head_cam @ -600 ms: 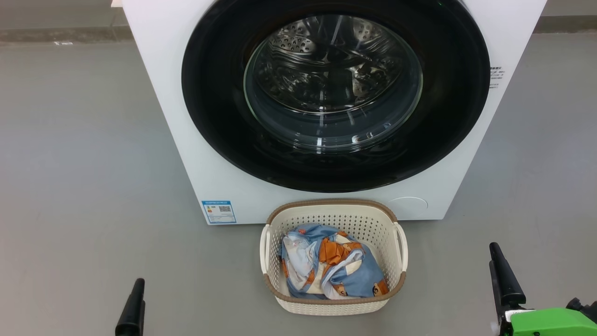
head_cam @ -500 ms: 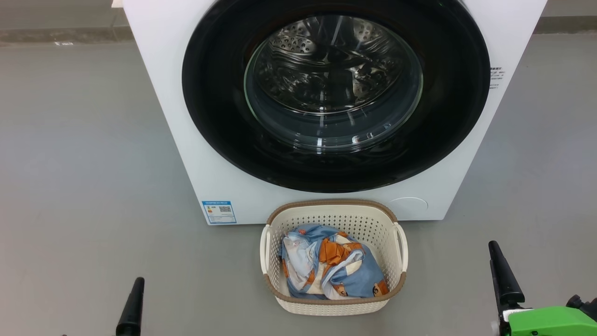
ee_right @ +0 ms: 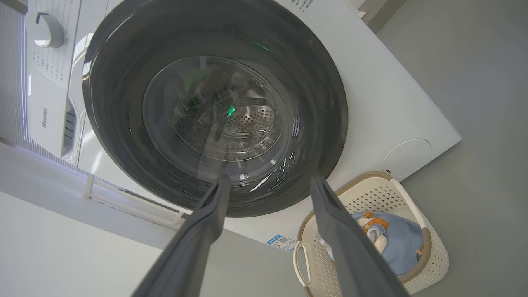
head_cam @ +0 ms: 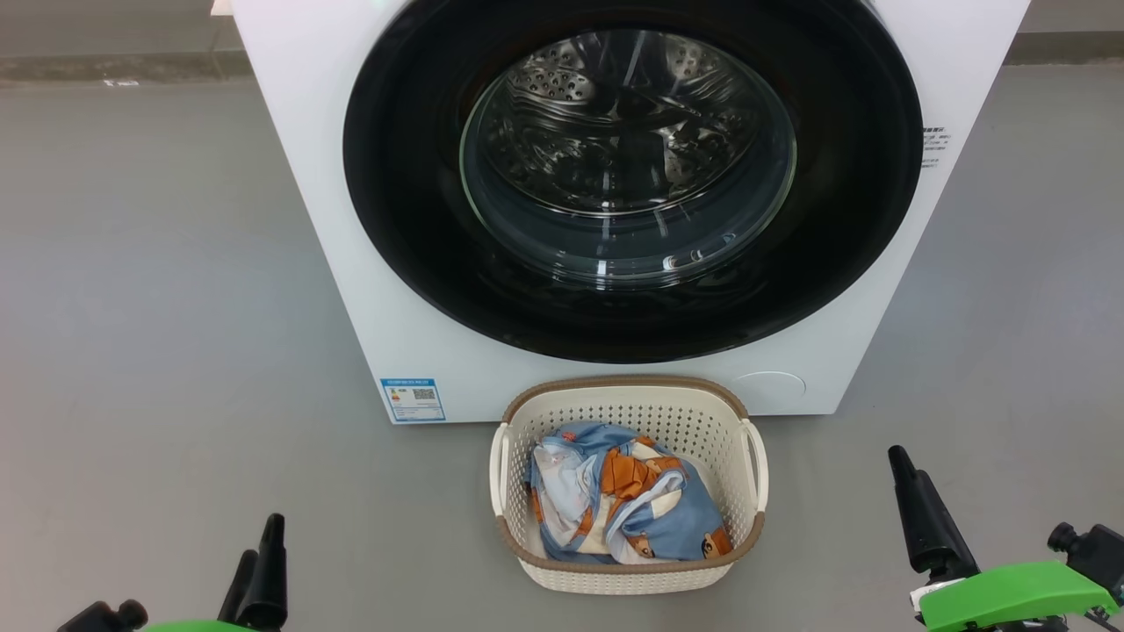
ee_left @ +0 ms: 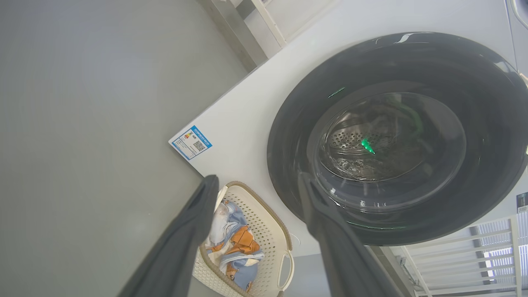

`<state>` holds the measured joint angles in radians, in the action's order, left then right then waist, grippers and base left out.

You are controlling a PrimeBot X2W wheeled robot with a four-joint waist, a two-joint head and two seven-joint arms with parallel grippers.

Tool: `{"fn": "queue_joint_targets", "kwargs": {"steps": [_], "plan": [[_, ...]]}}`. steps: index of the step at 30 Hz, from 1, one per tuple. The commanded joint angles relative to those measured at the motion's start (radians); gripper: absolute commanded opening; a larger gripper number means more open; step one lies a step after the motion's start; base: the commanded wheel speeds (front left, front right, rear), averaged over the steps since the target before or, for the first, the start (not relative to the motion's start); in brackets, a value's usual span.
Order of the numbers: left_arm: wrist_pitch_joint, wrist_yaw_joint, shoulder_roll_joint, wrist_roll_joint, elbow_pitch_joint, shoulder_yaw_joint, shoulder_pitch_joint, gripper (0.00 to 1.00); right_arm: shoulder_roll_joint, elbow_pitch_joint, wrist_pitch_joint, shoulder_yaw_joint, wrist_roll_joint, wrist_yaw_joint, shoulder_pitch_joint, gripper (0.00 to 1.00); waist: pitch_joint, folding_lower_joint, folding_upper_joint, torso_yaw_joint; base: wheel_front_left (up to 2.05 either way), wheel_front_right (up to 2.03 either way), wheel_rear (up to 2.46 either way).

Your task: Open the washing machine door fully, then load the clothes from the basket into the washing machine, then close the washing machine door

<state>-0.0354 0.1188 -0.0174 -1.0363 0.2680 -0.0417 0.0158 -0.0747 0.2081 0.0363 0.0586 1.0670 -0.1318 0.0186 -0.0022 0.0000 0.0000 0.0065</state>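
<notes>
With my left hand (ee_left: 258,178) and right hand (ee_right: 269,179) wide and empty, the glossy washing machine door (head_cam: 632,325) may slip my grasp.

The washing machine door (head_cam: 404,193) sits shut against the washing machine (head_cam: 307,114), and its glass bowl bars the way to the drum at 12 o'clock. At 6 o'clock from the door, the basket (head_cam: 628,412) stands close against the washer's foot, leaving little room between them. The basket's top is open, and the clothes (head_cam: 623,505) lie below its rim. Bare floor (head_cam: 176,333) spreads wide at 9 o'clock, 3 o'clock and 6 o'clock of the basket.
</notes>
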Motion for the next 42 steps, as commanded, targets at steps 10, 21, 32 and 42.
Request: {"fn": "queue_joint_targets", "kwargs": {"steps": [10,21,32,42], "plan": [[-0.039,-0.020,-0.044,0.226,-0.043,0.013,0.018,1.00,-0.042,-0.024,0.039,-0.039,-0.188,0.001,0.032,1.00,0.001,0.0000,0.0000,-0.001,0.00,0.00,0.00],[-0.071,-0.065,-0.095,0.382,-0.049,0.058,0.010,1.00,-0.066,-0.004,0.071,-0.064,-0.330,0.001,0.033,1.00,0.004,0.0000,0.0000,0.005,0.00,0.00,0.00],[-0.104,-0.125,-0.135,0.517,-0.062,0.095,0.000,1.00,-0.091,0.005,0.103,-0.079,-0.468,0.001,0.033,1.00,0.015,0.0000,0.0000,0.006,0.00,0.00,0.00],[-0.130,-0.176,-0.158,0.620,-0.075,0.113,-0.009,1.00,-0.104,0.019,0.130,-0.089,-0.576,0.001,0.030,1.00,0.020,0.0000,0.0000,0.005,0.00,0.00,0.00]]}}
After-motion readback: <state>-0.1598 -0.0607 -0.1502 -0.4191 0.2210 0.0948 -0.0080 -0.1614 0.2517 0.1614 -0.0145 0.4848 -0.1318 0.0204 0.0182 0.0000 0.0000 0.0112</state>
